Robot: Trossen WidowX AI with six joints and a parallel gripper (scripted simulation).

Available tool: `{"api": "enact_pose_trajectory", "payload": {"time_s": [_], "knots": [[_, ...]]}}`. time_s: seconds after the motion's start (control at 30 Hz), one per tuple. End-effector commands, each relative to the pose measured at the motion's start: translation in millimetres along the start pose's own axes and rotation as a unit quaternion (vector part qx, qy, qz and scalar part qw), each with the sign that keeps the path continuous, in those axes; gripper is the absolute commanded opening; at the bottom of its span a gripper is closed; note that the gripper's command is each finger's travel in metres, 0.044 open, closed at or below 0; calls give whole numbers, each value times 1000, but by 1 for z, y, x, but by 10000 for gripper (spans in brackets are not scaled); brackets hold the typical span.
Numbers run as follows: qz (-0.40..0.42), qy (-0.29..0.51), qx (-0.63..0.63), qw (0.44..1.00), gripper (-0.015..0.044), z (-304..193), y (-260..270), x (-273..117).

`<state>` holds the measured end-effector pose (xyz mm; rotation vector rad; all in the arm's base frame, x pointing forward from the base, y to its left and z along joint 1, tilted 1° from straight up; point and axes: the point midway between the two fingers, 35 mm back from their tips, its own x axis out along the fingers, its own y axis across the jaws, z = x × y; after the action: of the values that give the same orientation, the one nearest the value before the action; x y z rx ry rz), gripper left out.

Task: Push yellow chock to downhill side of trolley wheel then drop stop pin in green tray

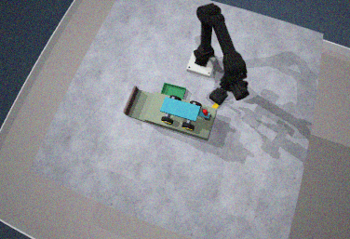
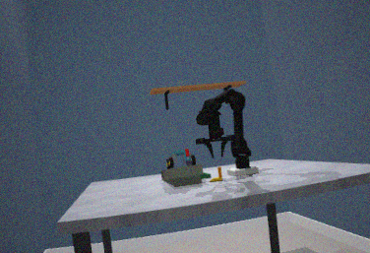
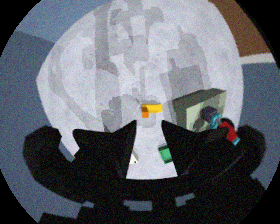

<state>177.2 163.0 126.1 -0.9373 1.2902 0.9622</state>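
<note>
The blue trolley [image 1: 181,109] stands on the grey-green ramp [image 1: 150,103] [image 2: 182,175]. The red-headed stop pin [image 1: 205,112] [image 2: 187,153] [image 3: 229,132] is upright in the ramp at the trolley's uphill end. The yellow chock [image 1: 215,106] [image 2: 215,180] [image 3: 153,108] rests on the table just beyond the ramp's uphill corner, its orange handle [image 2: 219,172] [image 3: 145,114] pointing up. My gripper [image 2: 217,157] [image 3: 148,123] is partly open, empty and pointing down, above the chock. The fingertips are hidden in the top view. The green tray [image 1: 173,85] [image 2: 206,175] [image 3: 165,154] sits beside the ramp and looks empty.
A brown end board [image 1: 131,100] closes the ramp's low end. The arm's white base plate [image 1: 199,70] [image 2: 251,171] stands behind the tray and chock. An orange shelf [image 2: 197,88] shows high in the exterior view, beyond the trolley and arm.
</note>
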Motion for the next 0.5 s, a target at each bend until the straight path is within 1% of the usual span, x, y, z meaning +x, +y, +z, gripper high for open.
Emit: {"api": "enact_pose_trajectory", "payload": {"time_s": [0.0,0.2,0.47], "knots": [[6,7,-2,1000,190,-2,1,16],[6,7,-2,1000,190,-4,2,29],[6,7,-2,1000,190,-4,2,36]]}}
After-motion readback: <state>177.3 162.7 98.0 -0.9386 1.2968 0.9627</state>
